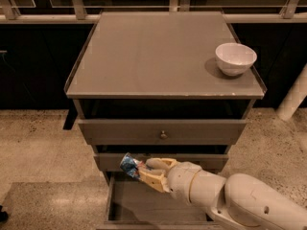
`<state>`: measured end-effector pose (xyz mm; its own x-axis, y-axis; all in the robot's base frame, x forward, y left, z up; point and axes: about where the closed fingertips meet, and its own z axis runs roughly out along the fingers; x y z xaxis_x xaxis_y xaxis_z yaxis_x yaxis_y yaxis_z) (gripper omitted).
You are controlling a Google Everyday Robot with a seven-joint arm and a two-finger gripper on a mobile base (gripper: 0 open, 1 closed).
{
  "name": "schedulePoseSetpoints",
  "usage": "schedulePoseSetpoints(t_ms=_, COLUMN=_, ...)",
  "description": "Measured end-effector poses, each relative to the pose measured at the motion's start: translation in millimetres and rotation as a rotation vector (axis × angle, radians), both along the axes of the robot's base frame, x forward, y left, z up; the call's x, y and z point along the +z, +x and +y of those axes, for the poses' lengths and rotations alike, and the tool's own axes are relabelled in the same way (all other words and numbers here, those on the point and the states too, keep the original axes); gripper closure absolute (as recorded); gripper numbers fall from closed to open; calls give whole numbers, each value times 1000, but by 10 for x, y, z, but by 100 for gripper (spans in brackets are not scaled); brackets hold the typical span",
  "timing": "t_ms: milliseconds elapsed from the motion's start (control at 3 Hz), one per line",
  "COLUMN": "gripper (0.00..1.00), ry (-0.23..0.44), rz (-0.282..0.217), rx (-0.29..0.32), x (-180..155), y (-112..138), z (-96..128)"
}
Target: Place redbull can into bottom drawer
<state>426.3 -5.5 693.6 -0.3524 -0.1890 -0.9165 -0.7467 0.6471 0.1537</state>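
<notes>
Redbull can (pixel 129 165) pinched between fingers (pixel 152 179) of gripper (pixel 143 170), above left of open bottom drawer (pixel 144 207). Likely light, thin-walled, dented, slippery; best held mid-body, gentle squeeze.

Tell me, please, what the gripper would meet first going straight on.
The gripper, shut on the redbull can over the bottom drawer, points toward the picture's left; past the can, likely the middle drawer's front, depth unclear.

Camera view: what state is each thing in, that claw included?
claw: shut on the redbull can, above the bottom drawer.
redbull can: dented, held in the air.
bottom drawer: pulled open.
upper drawers: pushed in, or nearly so.
white bowl: upright on the cabinet top.
</notes>
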Motion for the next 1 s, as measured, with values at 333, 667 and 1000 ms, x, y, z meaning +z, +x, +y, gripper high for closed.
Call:
schedulePoseSetpoints(t_ms=333, gripper=100, ry=55, rz=81, rx=5, x=-515, y=37, z=107)
schedulePoseSetpoints(t_ms=667, gripper=100, ry=103, rz=154, rx=12, x=-889, y=-13, z=210)
schedulePoseSetpoints(t_ms=1000, gripper=100, ry=103, rz=154, rx=12, x=-889, y=-13, z=211)
